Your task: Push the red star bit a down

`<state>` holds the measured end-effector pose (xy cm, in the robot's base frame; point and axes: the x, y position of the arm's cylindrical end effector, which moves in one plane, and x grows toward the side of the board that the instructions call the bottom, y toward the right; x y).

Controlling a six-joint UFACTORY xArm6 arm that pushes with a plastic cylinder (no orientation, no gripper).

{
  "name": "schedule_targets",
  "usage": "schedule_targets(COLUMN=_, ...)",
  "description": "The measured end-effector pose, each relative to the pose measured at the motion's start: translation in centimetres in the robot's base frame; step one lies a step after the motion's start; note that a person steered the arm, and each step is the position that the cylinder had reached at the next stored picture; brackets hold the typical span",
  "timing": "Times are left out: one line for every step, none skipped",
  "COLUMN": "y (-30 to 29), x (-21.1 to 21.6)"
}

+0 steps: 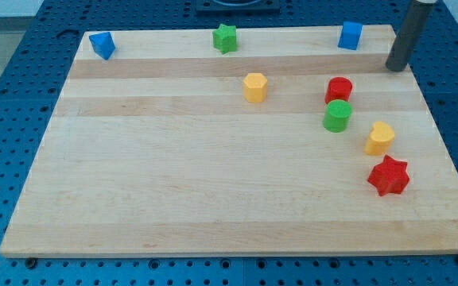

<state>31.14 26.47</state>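
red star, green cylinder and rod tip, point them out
red star block (389, 175), camera view, centre of its top face
green cylinder block (338, 112), camera view, its top face
my tip (397, 67), camera view, rod's very end

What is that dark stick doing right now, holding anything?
No claw: my tip holds nothing, touches no block, near the board's top right corner, far behind the red star.

Rod: one, straight, cylindrical, dark grey to black, matte finish; a lighter grey band showed at its upper end by the view's top. My tip (397, 68) was blunt, flat-ended, unmarked.
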Motion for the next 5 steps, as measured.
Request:
schedule_targets(y=0.4, x=2.4)
schedule_targets(y=3.7, x=6.0)
schedule_targets(y=4.8, x=11.0)
schedule_targets(y=4.7, x=12.7)
schedule_targets(y=4.7, x=12.7)
